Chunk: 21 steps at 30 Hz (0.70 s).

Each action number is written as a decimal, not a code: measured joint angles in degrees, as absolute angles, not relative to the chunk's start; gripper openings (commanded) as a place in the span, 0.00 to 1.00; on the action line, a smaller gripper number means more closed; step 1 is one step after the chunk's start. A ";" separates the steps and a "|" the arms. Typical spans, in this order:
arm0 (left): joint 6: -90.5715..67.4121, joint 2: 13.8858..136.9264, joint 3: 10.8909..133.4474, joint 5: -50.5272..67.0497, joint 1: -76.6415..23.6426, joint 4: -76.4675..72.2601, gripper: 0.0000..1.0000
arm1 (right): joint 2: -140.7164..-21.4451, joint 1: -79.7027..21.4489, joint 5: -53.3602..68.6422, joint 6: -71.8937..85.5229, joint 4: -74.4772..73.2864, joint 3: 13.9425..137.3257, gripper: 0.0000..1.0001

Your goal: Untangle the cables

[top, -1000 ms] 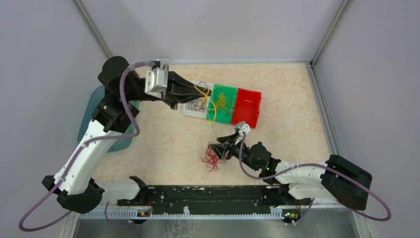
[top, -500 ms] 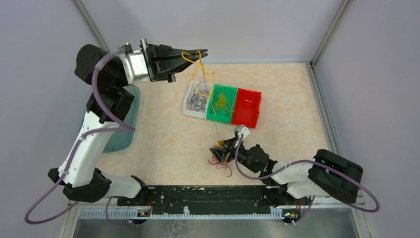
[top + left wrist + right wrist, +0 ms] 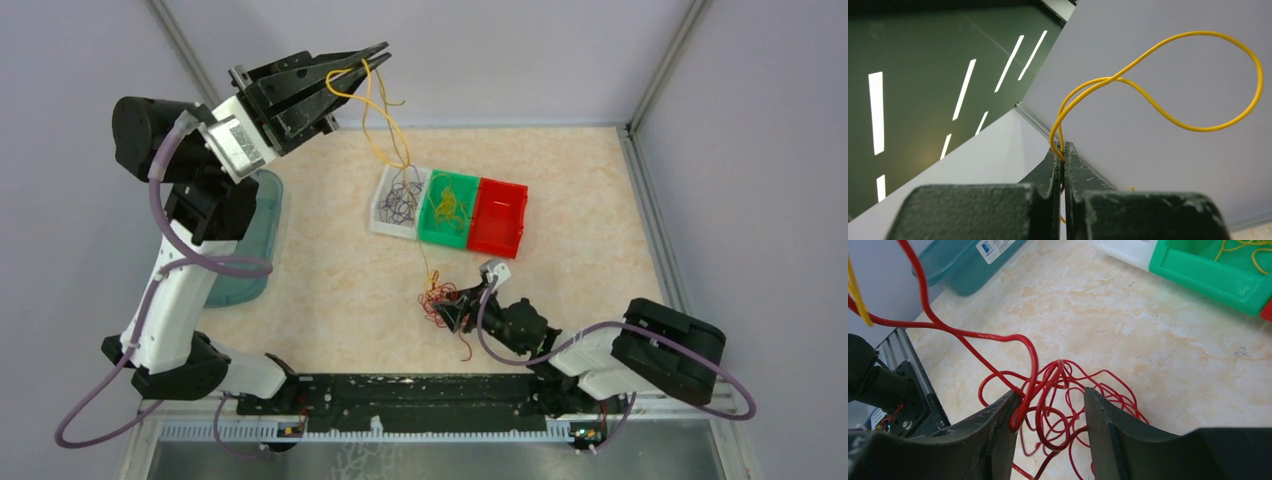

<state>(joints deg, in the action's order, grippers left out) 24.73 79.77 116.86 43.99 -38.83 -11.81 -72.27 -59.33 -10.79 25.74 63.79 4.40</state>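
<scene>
My left gripper (image 3: 375,55) is raised high at the back left, shut on a yellow cable (image 3: 385,120). In the left wrist view its jaws (image 3: 1064,147) are pressed together on that yellow cable (image 3: 1198,130), which loops beyond the tips. The yellow strand hangs down past the bins to a red cable tangle (image 3: 440,298) on the table. My right gripper (image 3: 447,312) stands open astride this tangle. In the right wrist view the red cables (image 3: 1036,365) lie between the spread fingers of the right gripper (image 3: 1050,395), and one loop is hooked against the left finger.
A white bin (image 3: 385,215) with dark cables, a green bin (image 3: 470,190) with yellow cables and a red bin (image 3: 500,215) sit in a row mid-table. A teal bin (image 3: 250,240) stands at the left edge. The green bin (image 3: 1218,275) and teal bin (image 3: 963,265) also show from the right wrist.
My left arm has swung up and to the left, drawing the yellow cable taut out of the pile. The right gripper has shifted slightly toward the near edge, and the red tangle slightly toward the bins.
</scene>
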 measured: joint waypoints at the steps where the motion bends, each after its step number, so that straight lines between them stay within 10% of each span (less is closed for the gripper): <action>1: 25.21 79.77 117.25 44.03 -38.85 -12.08 0.00 | -72.84 -59.33 -10.94 25.89 64.34 4.25 0.45; 15: 32.25 82.43 126.50 43.40 -38.85 -17.76 0.00 | -77.28 -59.33 -12.64 27.73 66.02 4.12 0.02; 21: 39.68 84.14 128.73 40.21 -38.89 -25.96 0.00 | -78.24 -59.33 -15.05 28.88 66.92 3.90 0.00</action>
<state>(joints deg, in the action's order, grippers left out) 39.68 84.14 128.73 40.21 -38.89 -25.96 -78.24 -59.33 -15.05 28.88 66.92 3.90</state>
